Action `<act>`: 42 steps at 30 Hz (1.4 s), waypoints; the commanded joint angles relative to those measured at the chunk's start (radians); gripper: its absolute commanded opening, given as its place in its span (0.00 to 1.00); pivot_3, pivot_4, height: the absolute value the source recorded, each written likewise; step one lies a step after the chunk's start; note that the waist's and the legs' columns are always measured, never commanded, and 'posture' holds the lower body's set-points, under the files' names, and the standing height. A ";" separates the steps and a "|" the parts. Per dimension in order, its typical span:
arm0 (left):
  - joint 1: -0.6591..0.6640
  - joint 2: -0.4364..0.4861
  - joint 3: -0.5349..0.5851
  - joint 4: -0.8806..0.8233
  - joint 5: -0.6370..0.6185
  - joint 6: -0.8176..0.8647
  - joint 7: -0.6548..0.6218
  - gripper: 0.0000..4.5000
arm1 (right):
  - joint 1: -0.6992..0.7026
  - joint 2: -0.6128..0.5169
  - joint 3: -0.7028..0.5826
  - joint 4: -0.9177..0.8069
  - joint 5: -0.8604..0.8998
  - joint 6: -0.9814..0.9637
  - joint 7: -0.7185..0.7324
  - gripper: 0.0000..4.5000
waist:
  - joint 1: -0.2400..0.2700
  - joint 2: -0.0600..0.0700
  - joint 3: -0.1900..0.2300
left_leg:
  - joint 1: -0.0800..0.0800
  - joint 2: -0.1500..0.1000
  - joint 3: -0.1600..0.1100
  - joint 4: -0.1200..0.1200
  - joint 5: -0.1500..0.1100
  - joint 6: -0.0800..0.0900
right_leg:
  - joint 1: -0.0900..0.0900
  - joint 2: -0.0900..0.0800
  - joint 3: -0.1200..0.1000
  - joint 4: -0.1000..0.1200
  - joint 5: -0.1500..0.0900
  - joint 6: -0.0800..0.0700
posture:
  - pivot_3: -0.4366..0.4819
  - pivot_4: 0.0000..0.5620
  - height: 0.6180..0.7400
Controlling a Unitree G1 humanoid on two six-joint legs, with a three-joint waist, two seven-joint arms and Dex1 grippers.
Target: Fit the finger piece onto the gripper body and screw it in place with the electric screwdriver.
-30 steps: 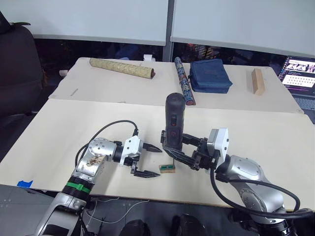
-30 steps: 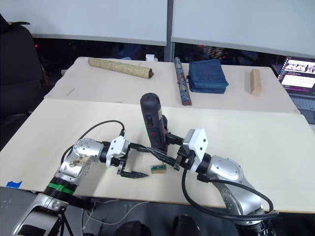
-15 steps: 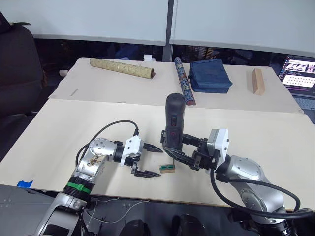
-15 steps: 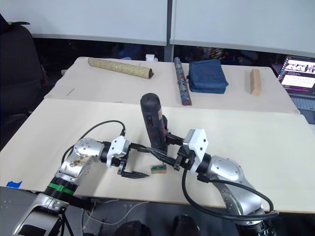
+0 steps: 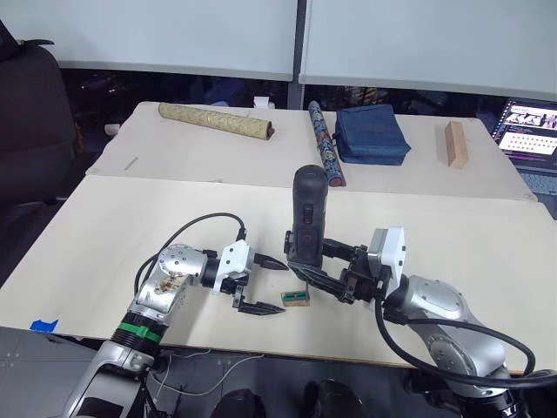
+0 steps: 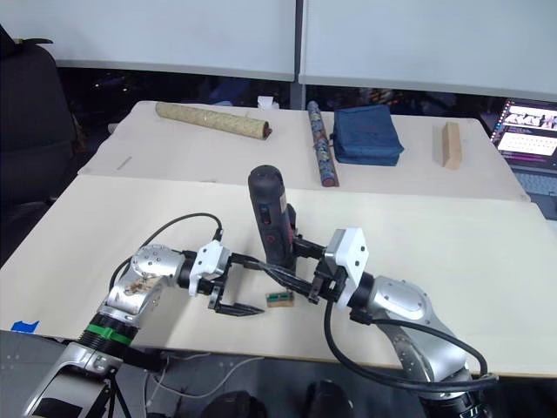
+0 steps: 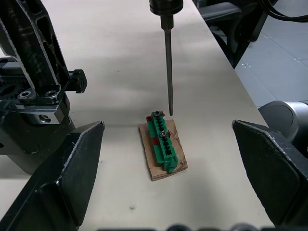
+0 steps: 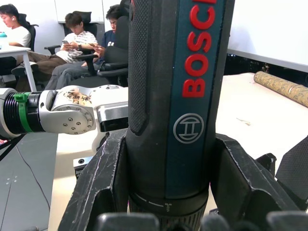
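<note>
My right gripper (image 5: pixel 301 262) is shut on the electric screwdriver (image 5: pixel 307 214), a thick dark cylinder with red lettering (image 8: pixel 175 96), and holds it upright. Its thin metal bit (image 7: pixel 168 67) points down, with the tip just at the far end of a small green terminal block (image 7: pixel 163 143) on a brown card. My left gripper (image 5: pixel 280 287) is open, one finger on each side of that block (image 5: pixel 297 298), touching neither it nor the bit. The finger piece and the gripper body are in view.
At the back of the far table lie a long patterned tube (image 5: pixel 215 120), a second thinner tube (image 5: pixel 325 142), a blue pouch (image 5: pixel 372 135) and a wooden block (image 5: pixel 455 144). A laptop (image 5: pixel 528 126) stands at the right. The table's front edge (image 5: pixel 218 353) is close. People sit behind (image 8: pixel 77 38).
</note>
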 commanded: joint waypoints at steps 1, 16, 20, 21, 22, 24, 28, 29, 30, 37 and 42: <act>-0.015 -0.003 0.002 -0.016 -0.001 -0.012 0.000 1.00 | -0.031 0.005 -0.042 -0.068 0.047 -0.015 -0.006 0.43 | 0.000 0.000 0.000 | 0.000 0.000 0.000 0.000 0.000 0.000 | 0.000 0.000 0.000 0.000 0.000 0.000 | 0.48 0.27 1.00; -0.008 -0.002 0.000 0.003 0.005 -0.034 -0.002 1.00 | -0.082 0.015 -0.027 -0.028 0.019 -0.021 -0.015 0.43 | 0.001 0.000 0.000 | 0.000 0.000 0.000 0.000 0.000 0.000 | 0.000 0.000 0.000 0.000 0.000 0.000 | 0.48 0.27 1.00; -0.007 -0.002 0.002 0.004 0.004 -0.036 0.000 1.00 | -0.078 0.013 -0.032 -0.030 0.018 -0.021 -0.014 0.43 | 0.001 0.000 0.000 | 0.000 0.000 0.000 0.000 0.000 0.000 | 0.000 0.000 0.000 0.000 0.000 0.000 | 0.48 0.27 1.00; -0.007 -0.001 0.002 0.005 0.004 -0.036 0.000 1.00 | -0.077 0.012 -0.034 -0.030 0.018 -0.021 -0.013 0.43 | 0.001 0.000 0.000 | 0.000 0.000 0.000 0.000 0.000 0.000 | 0.000 0.000 0.000 0.000 0.000 0.000 | 0.48 0.27 1.00; -0.007 -0.001 0.002 0.005 0.004 -0.037 0.000 1.00 | -0.076 0.010 -0.035 -0.031 0.019 -0.021 -0.012 0.43 | 0.001 0.000 0.000 | 0.000 0.000 0.000 0.000 0.000 0.000 | 0.000 0.000 0.000 0.000 0.000 0.000 | 0.48 0.27 1.00; -0.009 -0.002 0.002 0.006 0.004 -0.036 0.000 1.00 | -0.069 0.004 -0.036 -0.037 0.023 -0.017 -0.009 0.43 | 0.001 0.000 0.000 | 0.000 0.000 0.000 0.000 0.000 0.000 | 0.000 0.000 0.000 0.000 0.000 0.000 | 0.48 0.27 1.00; -0.014 -0.003 0.003 0.008 0.004 -0.036 0.000 1.00 | -0.058 -0.002 -0.036 -0.044 0.027 -0.016 -0.006 0.43 | 0.001 0.000 0.000 | 0.000 0.000 0.000 0.000 0.000 0.000 | 0.000 0.000 0.000 0.000 0.000 0.000 | 0.48 0.27 1.00; -0.014 -0.003 0.003 0.009 0.004 -0.036 0.000 1.00 | -0.058 -0.002 -0.036 -0.044 0.026 -0.017 -0.007 0.43 | 0.001 0.000 0.000 | 0.000 0.000 0.000 0.000 0.000 0.000 | 0.000 0.000 0.000 0.000 0.000 0.000 | 0.48 0.27 1.00; -0.014 -0.003 0.002 0.009 0.004 -0.037 0.000 1.00 | -0.057 -0.002 -0.036 -0.044 0.025 -0.018 -0.007 0.43 | 0.001 0.000 0.000 | 0.000 0.000 0.000 0.000 0.000 0.000 | 0.000 0.000 0.000 0.000 0.000 0.000 | 0.48 0.27 1.00; -0.019 -0.004 0.002 0.008 0.002 -0.033 0.000 1.00 | -0.060 0.001 -0.031 -0.031 0.013 -0.027 -0.006 0.43 | 0.001 0.000 0.000 | 0.000 0.000 0.000 0.000 0.000 0.000 | 0.000 0.000 0.000 0.000 0.000 0.000 | 0.48 0.27 1.00; -0.019 -0.003 0.003 0.005 0.001 -0.030 0.000 1.00 | -0.052 0.002 -0.025 -0.030 0.007 -0.029 -0.003 0.43 | 0.001 0.000 0.000 | 0.000 0.000 0.000 0.000 0.000 0.000 | 0.000 0.000 0.000 0.000 0.000 0.000 | 0.48 0.27 1.00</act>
